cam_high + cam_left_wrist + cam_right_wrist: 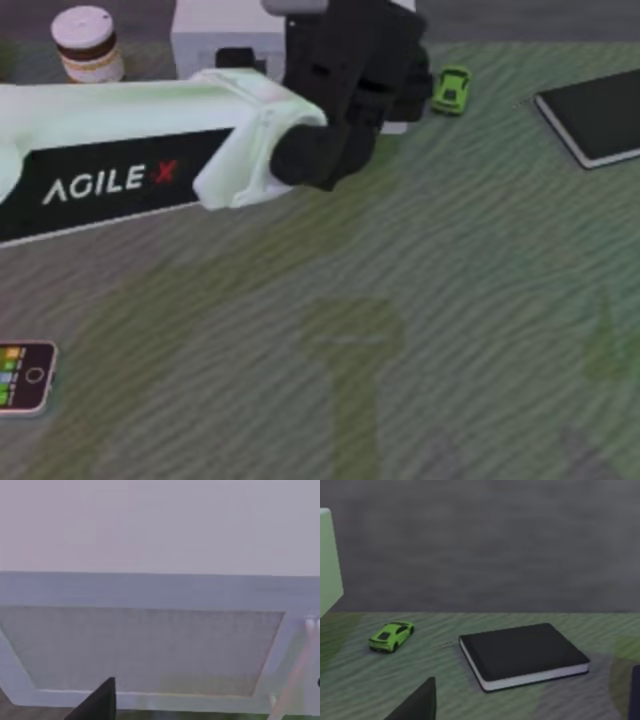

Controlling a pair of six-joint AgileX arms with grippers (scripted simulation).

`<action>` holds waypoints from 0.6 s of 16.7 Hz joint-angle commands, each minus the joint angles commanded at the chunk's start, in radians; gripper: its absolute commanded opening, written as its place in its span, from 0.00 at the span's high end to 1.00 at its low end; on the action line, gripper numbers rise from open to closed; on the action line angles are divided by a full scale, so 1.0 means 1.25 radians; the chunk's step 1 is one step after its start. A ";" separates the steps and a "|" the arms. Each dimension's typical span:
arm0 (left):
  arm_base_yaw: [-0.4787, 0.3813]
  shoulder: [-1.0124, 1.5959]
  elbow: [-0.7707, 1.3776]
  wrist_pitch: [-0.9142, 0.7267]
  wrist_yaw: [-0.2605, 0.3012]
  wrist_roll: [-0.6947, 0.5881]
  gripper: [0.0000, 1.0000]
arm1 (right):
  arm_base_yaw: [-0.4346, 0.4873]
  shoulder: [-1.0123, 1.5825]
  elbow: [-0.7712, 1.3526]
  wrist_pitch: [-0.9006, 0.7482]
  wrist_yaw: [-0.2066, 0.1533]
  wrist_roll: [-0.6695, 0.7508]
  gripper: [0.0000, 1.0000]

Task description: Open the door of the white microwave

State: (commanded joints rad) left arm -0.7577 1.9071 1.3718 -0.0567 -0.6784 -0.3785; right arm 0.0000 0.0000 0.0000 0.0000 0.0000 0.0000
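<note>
At the back middle of the surface, the left end effector (365,95) hangs right at the boxy white microwave (225,35), whose white mesh-windowed door (145,650) looks barely opened, if at all; its grip I cannot tell.

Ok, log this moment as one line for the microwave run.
left gripper: at white microwave front, facing door window | door: looks shut | right arm: out of top view, near black book
</note>
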 joint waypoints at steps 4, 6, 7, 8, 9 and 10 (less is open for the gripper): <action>-0.024 0.056 0.052 0.009 -0.020 -0.018 0.00 | 0.000 0.000 0.000 0.000 0.000 0.000 0.00; -0.024 0.056 0.052 0.009 -0.020 -0.018 0.00 | 0.000 0.000 0.000 0.000 0.000 0.000 0.00; -0.024 0.056 0.052 0.009 -0.020 -0.018 0.00 | 0.000 0.000 0.000 0.000 0.000 0.000 0.00; -0.021 0.054 0.049 0.008 -0.018 -0.017 0.00 | 0.000 0.000 0.000 0.000 0.000 0.000 0.00; -0.020 0.056 0.051 0.009 -0.017 -0.016 0.00 | 0.000 0.000 0.000 0.000 0.000 0.000 0.00; -0.016 0.068 0.062 0.013 -0.013 -0.013 0.00 | 0.000 0.000 0.000 0.000 0.000 0.000 0.00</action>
State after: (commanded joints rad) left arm -0.7774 1.9916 1.4499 -0.0404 -0.6946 -0.3941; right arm 0.0000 0.0000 0.0000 0.0000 0.0000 0.0000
